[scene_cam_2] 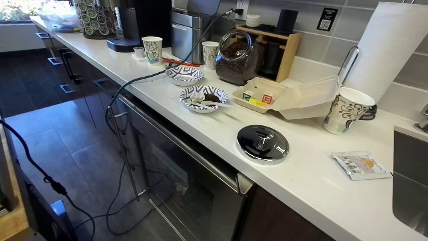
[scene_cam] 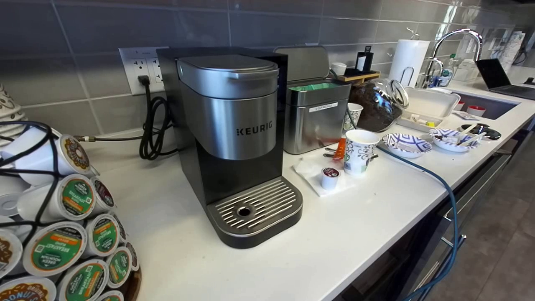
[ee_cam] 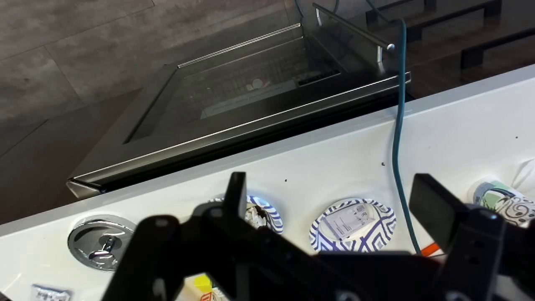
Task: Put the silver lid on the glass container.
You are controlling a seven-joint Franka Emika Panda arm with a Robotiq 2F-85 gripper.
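Note:
The silver lid lies flat on the white counter with its knob up, near the front edge. It shows in the exterior views (scene_cam_2: 262, 144) (scene_cam: 492, 133) and at the left of the wrist view (ee_cam: 100, 242). The glass container, a tilted jar of dark coffee with its round mouth uncovered, stands toward the wall in both exterior views (scene_cam_2: 230, 68) (scene_cam: 374, 106); I cannot make it out in the wrist view. My gripper (ee_cam: 330, 179) is open and empty above the counter, with a patterned bowl between its fingers in view. The lid is beyond its left finger. Neither exterior view shows the gripper.
Two patterned paper bowls (scene_cam_2: 203, 106) (scene_cam_2: 184, 80) and an open takeout box (scene_cam_2: 301, 103) stand between lid and container. A teal cable (scene_cam_2: 147, 77) crosses the counter edge. Paper cups (scene_cam_2: 346, 112), a wooden stand (scene_cam_2: 289, 57), a coffee maker (scene_cam: 234, 125) and a sink (scene_cam_2: 409, 167) are around.

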